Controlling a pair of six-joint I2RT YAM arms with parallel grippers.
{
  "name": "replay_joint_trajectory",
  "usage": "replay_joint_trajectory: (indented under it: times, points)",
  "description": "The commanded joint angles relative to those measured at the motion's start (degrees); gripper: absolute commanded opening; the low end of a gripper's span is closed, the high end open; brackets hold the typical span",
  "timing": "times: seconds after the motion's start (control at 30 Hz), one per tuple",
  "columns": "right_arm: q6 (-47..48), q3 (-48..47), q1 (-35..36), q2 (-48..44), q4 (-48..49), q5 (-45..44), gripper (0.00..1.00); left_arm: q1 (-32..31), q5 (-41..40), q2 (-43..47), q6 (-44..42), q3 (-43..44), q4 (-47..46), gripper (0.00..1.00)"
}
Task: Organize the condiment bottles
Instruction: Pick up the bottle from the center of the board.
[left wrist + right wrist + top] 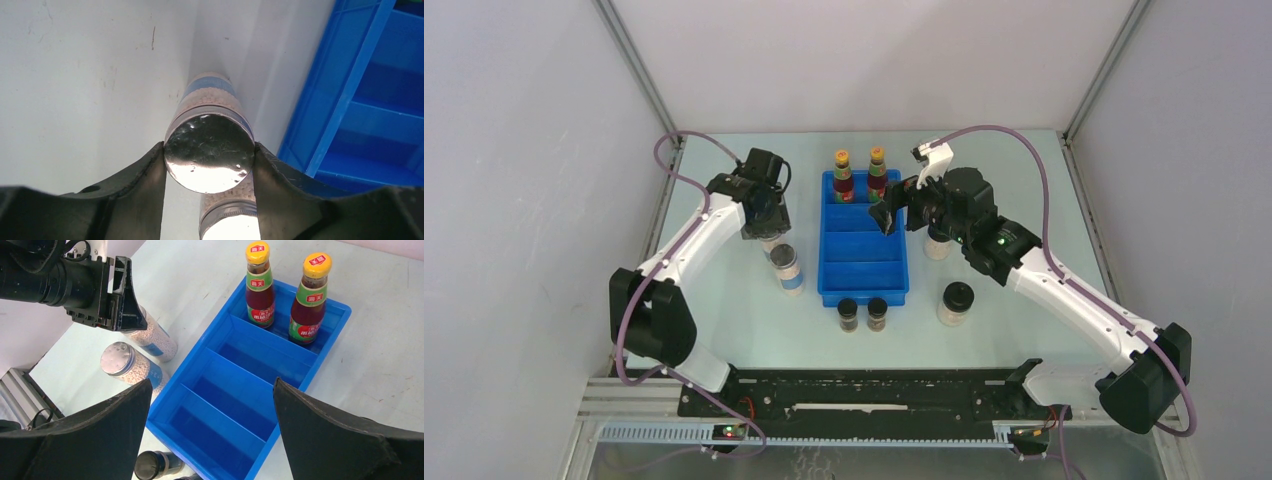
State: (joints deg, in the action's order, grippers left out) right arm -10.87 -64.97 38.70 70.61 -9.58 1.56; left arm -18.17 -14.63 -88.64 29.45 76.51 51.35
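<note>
L gripper pinching a grey-lidded jar, twin jar right beside it, blue tray close by. R gripper spread wide over the tray.

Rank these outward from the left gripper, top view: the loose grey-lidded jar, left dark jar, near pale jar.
1. Loose grey-lidded jar, beside the left gripper and its gripped jar.
2. Left dark jar, at the tray's near end.
3. Near pale jar, right of the tray.

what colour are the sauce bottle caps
Yellow caps on both sauce bottles; right wrist view shows best.
</note>
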Motion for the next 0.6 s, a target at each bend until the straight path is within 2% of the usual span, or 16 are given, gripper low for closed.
replay_joint_trajectory:
  times: [0.0, 0.1, 0.2, 0.27, 0.33, 0.57]
  points:
    - [-1.25, -0.07, -0.29, 0.23, 1.7, 0.28, 1.0, 0.35, 0.17, 0.0, -1.26, 2.68, -1.24, 0.51]
    - [-1.34, -0.07, -0.2, 0.14, 1.6, 0.33, 1.0, 0.42, -0.01, 0.3, -1.16, 2.36, -1.3, 0.43]
    - [-1.34, -0.09, -0.09, -0.04, 1.5, 0.3, 1.0, 0.42, -0.04, 0.65, -1.12, 2.0, -1.37, 0.3]
    - [-1.34, -0.02, -0.01, -0.14, 1.43, 0.18, 1.0, 0.38, 0.0, 0.87, -1.06, 1.75, -1.43, 0.14]
    - [-1.43, -0.06, 0.14, -0.16, 1.36, 0.03, 1.0, 0.42, -0.19, 1.14, -1.07, 1.63, -1.51, 0.02]
    - [-1.41, -0.06, 0.46, -0.3, 1.07, -0.71, 1.0, 0.42, -1.09, 3.27, -1.1, 0.35, -2.26, 0.0]
